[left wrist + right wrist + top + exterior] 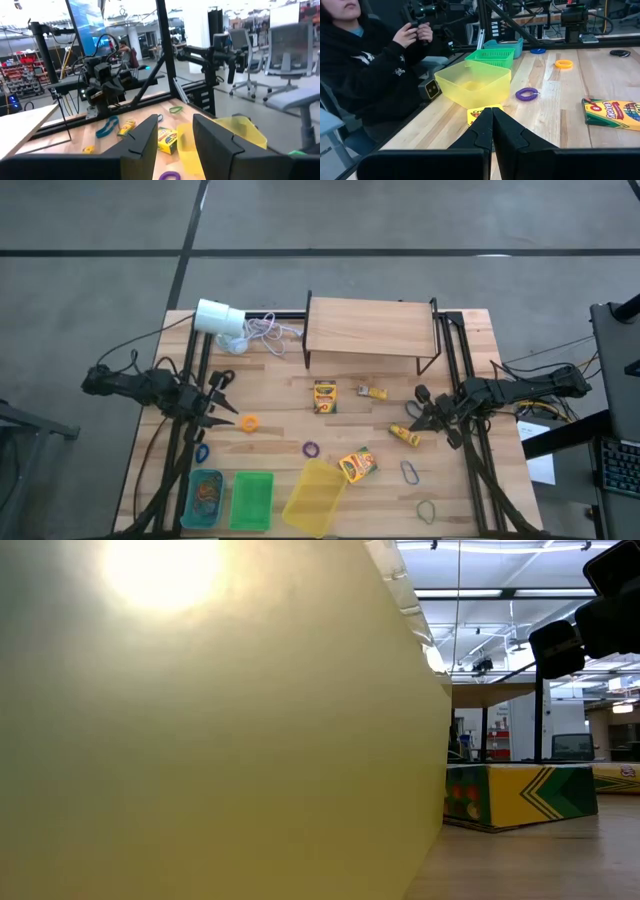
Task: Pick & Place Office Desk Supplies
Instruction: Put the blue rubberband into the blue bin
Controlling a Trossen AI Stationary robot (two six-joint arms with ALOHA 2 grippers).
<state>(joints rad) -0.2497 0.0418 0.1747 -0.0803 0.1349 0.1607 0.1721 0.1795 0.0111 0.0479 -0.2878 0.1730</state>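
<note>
Left gripper [222, 420] hung part-open, empty, near orange band [249, 423] | right gripper [425, 416] shut, empty, beside yellow packet [404, 436] | I judged: open wide, centre, descend straight.

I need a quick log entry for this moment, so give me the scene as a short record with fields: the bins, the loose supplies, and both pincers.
bins: blue basket holding bands, green basket, tilted yellow plastic bin, in a row at the near table edge
crayon boxes: one mid-table, one beside the yellow bin
loose bands: orange loop, purple loop
left pincer: open, empty, above the table near the orange loop
right pincer: shut, holding nothing, above the table's right side
</note>
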